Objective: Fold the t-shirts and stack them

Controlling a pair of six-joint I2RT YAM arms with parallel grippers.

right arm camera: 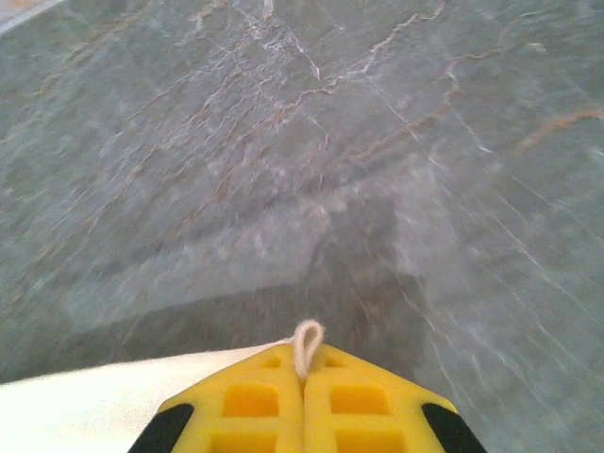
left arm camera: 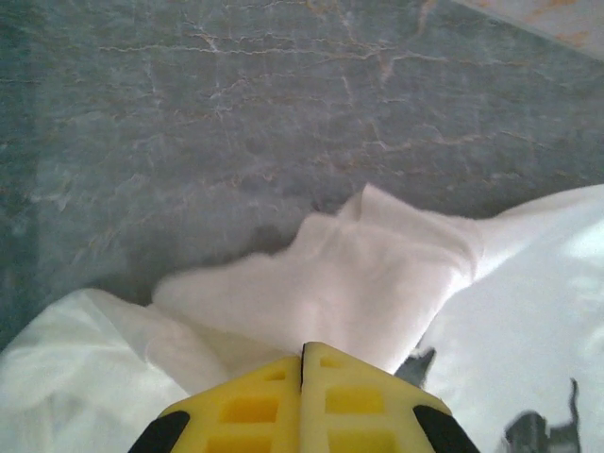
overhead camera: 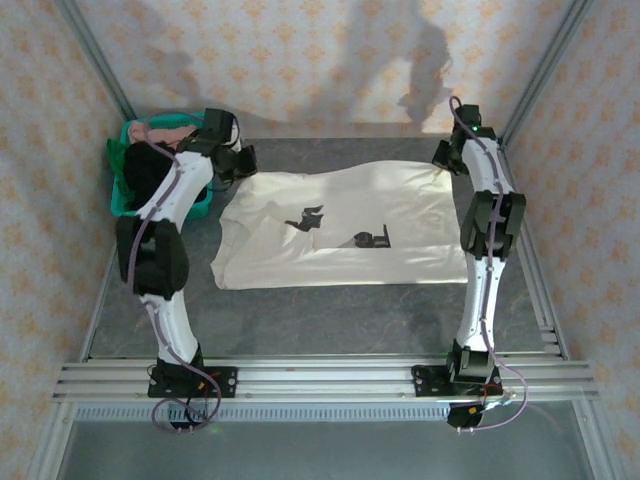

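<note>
Cream-white t-shirt (overhead camera: 340, 225) cloth is pinched in both your grippers. Your right gripper (right arm camera: 307, 354) has its yellow fingers (right arm camera: 368, 401) pressed together, and a small loop of the shirt's edge squeezes out between the tips. The rest of that edge runs off to the lower left of the right wrist view. Your left gripper (left arm camera: 303, 351) is closed just as tight, with no gap between its fingers (left arm camera: 250, 411). A rumpled ridge of sleeve is heaped right at its tips, and cloth spreads away on either side.

From above, you can see the shirt spread flat across the middle of the table (overhead camera: 330, 320), print side up. The black chest print (overhead camera: 305, 217) shows as two dark marks. Your left gripper sits at the shirt's far left corner and your right at its far right corner, both on the edge away from the arm bases.

At the table's far left corner, beside your left arm, stands a teal bin (overhead camera: 118, 205). A dusty pink shirt (overhead camera: 165, 130) and a black shirt (overhead camera: 140, 170) lie bundled in it, partly hidden behind the arm's links. The bin is near your left gripper and apart from the spread shirt.

The tabletop is grey and marbled, with pale and rust-coloured veins. Cream wallpaper (overhead camera: 300, 60) with a small orange pattern closes in three sides, with aluminium posts at the back corners and the arms' shadows falling on the back wall. Aluminium rails (overhead camera: 320, 378) along the near edge carry both bases.
</note>
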